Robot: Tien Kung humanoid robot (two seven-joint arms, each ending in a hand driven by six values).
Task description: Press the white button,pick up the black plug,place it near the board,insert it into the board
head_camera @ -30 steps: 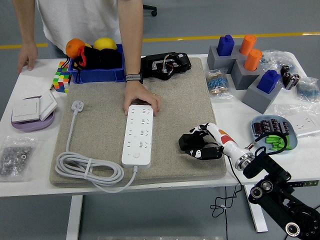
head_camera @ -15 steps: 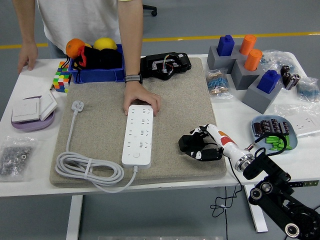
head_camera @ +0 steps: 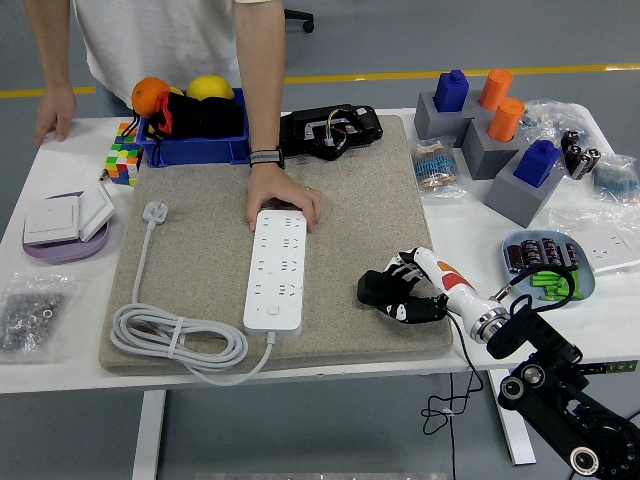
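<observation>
A white power strip board (head_camera: 277, 269) lies lengthwise on the grey felt mat (head_camera: 200, 250), its white cable (head_camera: 178, 340) coiled at the mat's front left and ending in a white plug (head_camera: 155, 212). A person's hand (head_camera: 282, 197) rests on the strip's far end. At the mat's front right, my right hand (head_camera: 408, 292) has its fingers curled over the black plug (head_camera: 377, 287), which sits low on the mat. My left arm is out of view.
A black device (head_camera: 330, 130) sits at the mat's far edge. A blue bin (head_camera: 195, 140) with fruit and a colour cube (head_camera: 122, 160) stand at the back left. Grey blocks with pegs (head_camera: 495, 130) and a dish of parts (head_camera: 548, 265) are to the right. White switches (head_camera: 62, 220) lie left.
My right hand and the black plug have barely shifted, edging slightly towards the table's near side. The person's hand stays on the strip.
</observation>
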